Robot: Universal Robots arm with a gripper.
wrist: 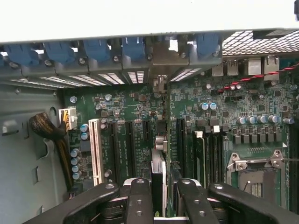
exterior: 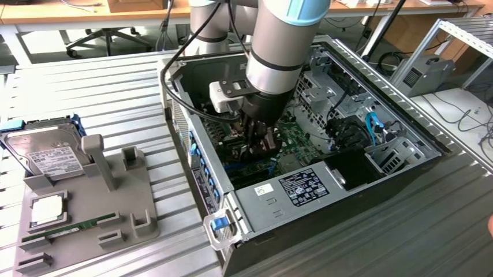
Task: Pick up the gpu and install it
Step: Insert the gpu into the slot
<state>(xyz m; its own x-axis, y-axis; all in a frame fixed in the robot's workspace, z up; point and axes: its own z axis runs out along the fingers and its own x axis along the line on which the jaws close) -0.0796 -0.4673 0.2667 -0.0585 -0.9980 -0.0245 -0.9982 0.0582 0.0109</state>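
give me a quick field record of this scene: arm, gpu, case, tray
arm: reaching down into the open case, gripper low over the motherboard
gpu: card held edge-on between the fingers, standing above the slots
seated: cannot tell
cpu socket: empty
tray: on the exterior view's left of the case, holds hard drive, RAM stick
table: ribbed metal

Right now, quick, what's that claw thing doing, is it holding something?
Gripper: jaws closed on the gpu, held edge-on above the motherboard.
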